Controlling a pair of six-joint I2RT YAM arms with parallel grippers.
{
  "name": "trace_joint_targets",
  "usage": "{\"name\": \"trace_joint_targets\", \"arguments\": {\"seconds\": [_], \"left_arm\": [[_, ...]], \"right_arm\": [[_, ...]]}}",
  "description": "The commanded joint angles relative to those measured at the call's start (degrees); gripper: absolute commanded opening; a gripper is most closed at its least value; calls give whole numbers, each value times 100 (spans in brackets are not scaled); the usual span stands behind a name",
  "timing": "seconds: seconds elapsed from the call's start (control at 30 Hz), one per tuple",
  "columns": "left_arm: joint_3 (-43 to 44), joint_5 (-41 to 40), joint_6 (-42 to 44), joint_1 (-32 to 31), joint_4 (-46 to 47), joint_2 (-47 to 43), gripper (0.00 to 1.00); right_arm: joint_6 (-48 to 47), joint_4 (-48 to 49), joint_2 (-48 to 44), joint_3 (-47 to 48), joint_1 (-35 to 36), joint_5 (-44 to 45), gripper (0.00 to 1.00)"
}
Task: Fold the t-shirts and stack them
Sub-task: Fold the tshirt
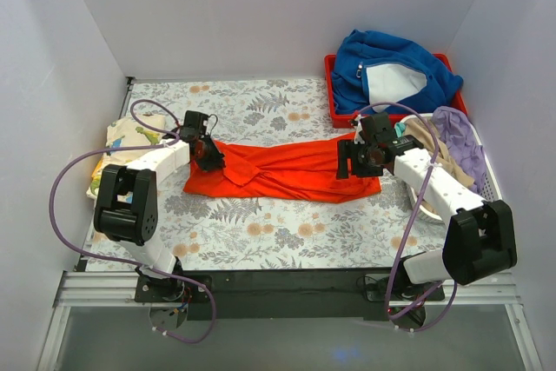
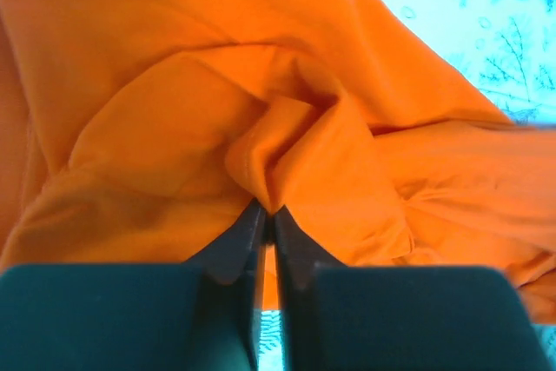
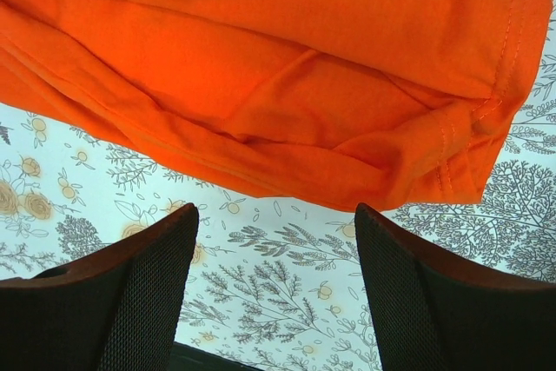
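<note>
Cloth this limp, I judge, wants hem corners: my left gripper (image 2: pixel 268 215) pinches a bunched fold of the orange t-shirt (image 1: pixel 295 171) lying front-left of the red bin (image 1: pixel 330 84), my right gripper (image 3: pixel 276 219) released at its hem.

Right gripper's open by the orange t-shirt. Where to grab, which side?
Probably best: take the orange t-shirt at its stitched hem corner, coming in from the near edge. Layers bunch there into a thick lip facing the open right gripper; the left gripper pinches the other end.
</note>
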Motion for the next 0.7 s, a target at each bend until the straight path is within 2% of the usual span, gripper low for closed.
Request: {"name": "trace_joint_targets", "arguments": {"seconds": [0.0, 0.17, 0.37, 0.57, 0.63, 0.67], "left_arm": [[8, 147, 38, -23, 459, -98, 0], [263, 358, 74, -23, 425, -45, 0], [957, 613, -145, 13, 170, 139, 0], [1589, 1860, -646, 337, 99, 1149, 0], [1652, 2457, -769, 390, 247, 1606, 11], [1730, 2616, -787, 391, 266, 1747, 26]], "right_arm": [[70, 187, -49, 100, 47, 30, 78], [96, 205, -120, -93, 56, 47, 79], [87, 196, -137, -94, 56, 144, 79], [43, 196, -93, -49, 56, 109, 79], [35, 196, -93, -58, 56, 100, 79], [35, 196, -84, -58, 56, 109, 79]]}}
